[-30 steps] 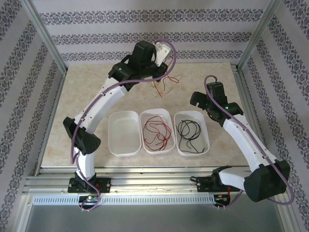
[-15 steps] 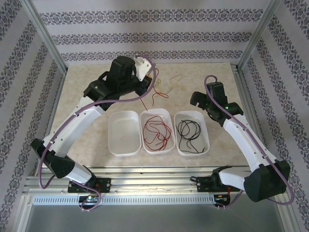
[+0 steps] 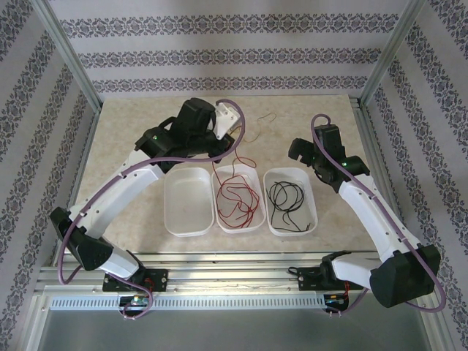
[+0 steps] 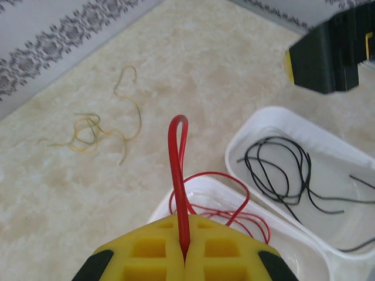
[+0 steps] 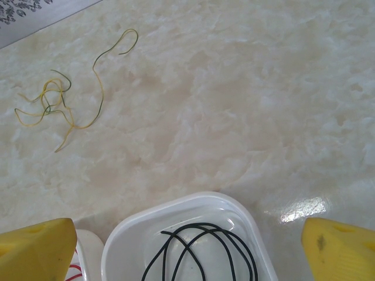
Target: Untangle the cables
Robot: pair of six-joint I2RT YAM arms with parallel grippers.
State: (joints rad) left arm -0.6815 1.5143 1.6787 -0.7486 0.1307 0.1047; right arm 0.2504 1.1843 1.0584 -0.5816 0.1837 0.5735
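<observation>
Over the middle tray (image 3: 238, 229), left jaws pinch a red cable (image 4: 179, 170). Yellow cables (image 4: 88, 130) at twelve o'clock on the bench wait unsorted; right jaws gape empty.

Illumination is bright, even and diffuse, coming from above. Shadows on the table (image 3: 329, 117) are faint and soft-edged. In the top view the white trays (image 3: 190, 232) approach overexposure. In the right wrist view one glare patch sits on the tabletop beside a tray rim. Thin cables (image 5: 58, 105) resolve cleanly. In the left wrist view the red cable (image 4: 179, 175) is sharp, while the wall (image 4: 58, 35) is slightly soft.
</observation>
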